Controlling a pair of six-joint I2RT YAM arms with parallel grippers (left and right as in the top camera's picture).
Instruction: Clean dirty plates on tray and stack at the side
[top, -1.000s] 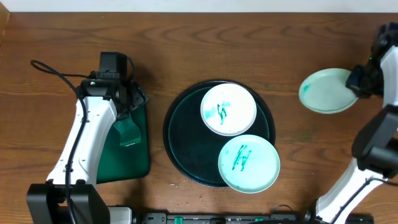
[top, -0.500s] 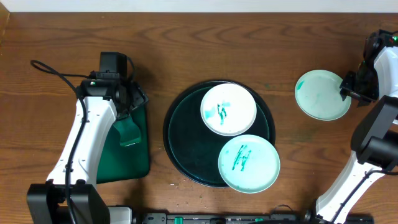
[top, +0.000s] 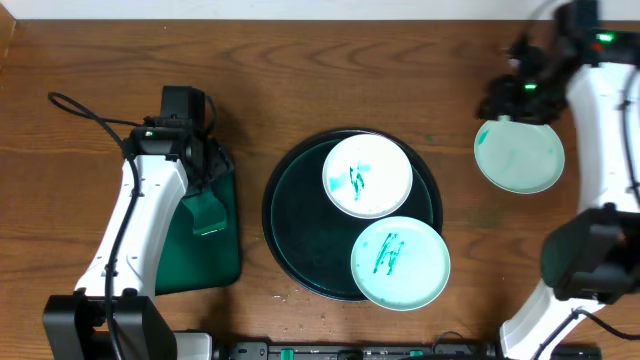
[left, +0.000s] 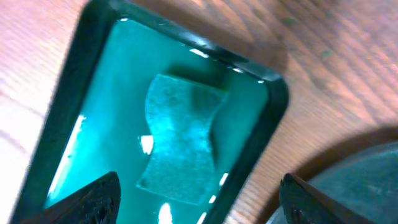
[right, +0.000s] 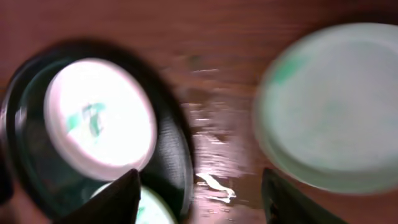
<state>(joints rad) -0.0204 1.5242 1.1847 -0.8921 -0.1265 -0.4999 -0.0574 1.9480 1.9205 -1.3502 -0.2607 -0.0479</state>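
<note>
Brown wooden table (top: 300, 70) with a green rectangular basin (top: 200, 264) left, round dark tray (top: 300, 240) centre, pale green plate (top: 520, 156) right

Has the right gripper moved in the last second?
Yes. Right gripper went leftward toward the black tray, from the side plate's right rim to its top-left.

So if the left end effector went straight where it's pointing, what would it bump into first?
Probably the teal sponge lying in the green rectangular tray. It sits centred between the fingers of the left end effector, though depth is unclear.
</note>
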